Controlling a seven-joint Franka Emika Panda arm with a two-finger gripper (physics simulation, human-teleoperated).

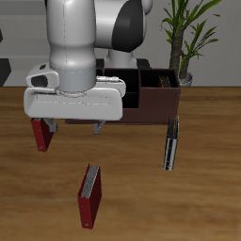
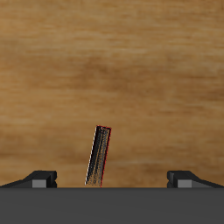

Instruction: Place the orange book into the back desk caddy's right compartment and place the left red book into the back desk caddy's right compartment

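Observation:
The left red book (image 1: 89, 196) stands upright near the table's front edge, its grey page edge showing. In the wrist view the same book (image 2: 101, 156) appears from above as a thin red-edged sliver. My gripper (image 1: 75, 126) hangs open and empty, high over the table between this book and the back desk caddy (image 1: 151, 99). In the wrist view the gripper (image 2: 112, 179) holds nothing, and both fingertips (image 2: 39, 178) are spread wide. The arm hides much of the dark brown caddy. The orange book is out of view.
A darker maroon-red book (image 1: 40, 135) stands beside my gripper, partly hidden by it. A thin black book (image 1: 170, 141) stands in front of the caddy's visible end. A potted plant (image 1: 184, 42) rises behind the caddy.

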